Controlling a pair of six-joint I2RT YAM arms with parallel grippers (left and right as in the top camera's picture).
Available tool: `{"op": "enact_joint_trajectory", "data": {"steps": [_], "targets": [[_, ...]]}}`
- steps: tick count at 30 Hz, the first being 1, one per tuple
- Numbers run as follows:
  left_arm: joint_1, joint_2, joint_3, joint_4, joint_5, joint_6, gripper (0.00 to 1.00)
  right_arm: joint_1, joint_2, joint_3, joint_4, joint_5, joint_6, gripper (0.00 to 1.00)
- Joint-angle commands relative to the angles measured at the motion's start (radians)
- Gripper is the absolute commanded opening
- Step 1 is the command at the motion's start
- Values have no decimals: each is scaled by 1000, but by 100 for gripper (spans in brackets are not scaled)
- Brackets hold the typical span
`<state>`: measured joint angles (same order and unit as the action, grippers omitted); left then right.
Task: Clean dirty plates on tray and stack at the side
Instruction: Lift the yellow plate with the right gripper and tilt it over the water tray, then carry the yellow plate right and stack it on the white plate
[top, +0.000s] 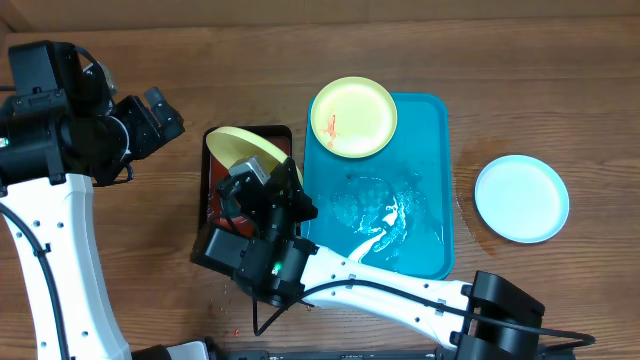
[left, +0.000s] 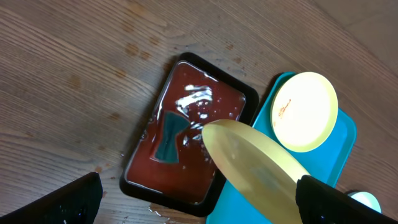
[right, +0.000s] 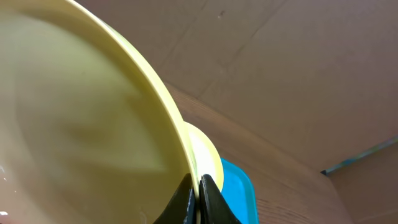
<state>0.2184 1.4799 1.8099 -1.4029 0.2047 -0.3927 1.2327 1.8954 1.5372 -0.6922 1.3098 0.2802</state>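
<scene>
Plates, from overhead: the held plate (top: 243, 148) tilts over the red tray (top: 213, 195), pinched by the right gripper (top: 284, 180); the smeared plate (top: 353, 117) lies on the blue tray (top: 425, 150); a pale plate (top: 521, 198) sits on the table, well aside. Left wrist: the left gripper (left: 199, 183) gapes wide and empty above the wet red tray. Right wrist: fingers (right: 183, 199) clamp the rim, so washing looks to be in hand, and next comes a wipe, then stacking aside.
</scene>
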Motion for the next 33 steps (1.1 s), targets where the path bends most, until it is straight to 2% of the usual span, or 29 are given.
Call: {"op": "enact_joint_trajectory", "data": {"steps": [1,25,29,31,33], "targets": [[4,-2,11,0,-13,4,100,3,-48,37,7,35,4,4],[4,-2,11,0,-13,4,100,2,-48,37,7,37,3,4],[4,-2,11,0,-13,4,100,-59,-48,36,-6,44,20,4],[4,-2,11,0,-13,4,100,-117,-48,36,-5,-66,34,4],[4,-2,11,0,-13,4,100,-177,-57,45,-33,-360,34,4]]}}
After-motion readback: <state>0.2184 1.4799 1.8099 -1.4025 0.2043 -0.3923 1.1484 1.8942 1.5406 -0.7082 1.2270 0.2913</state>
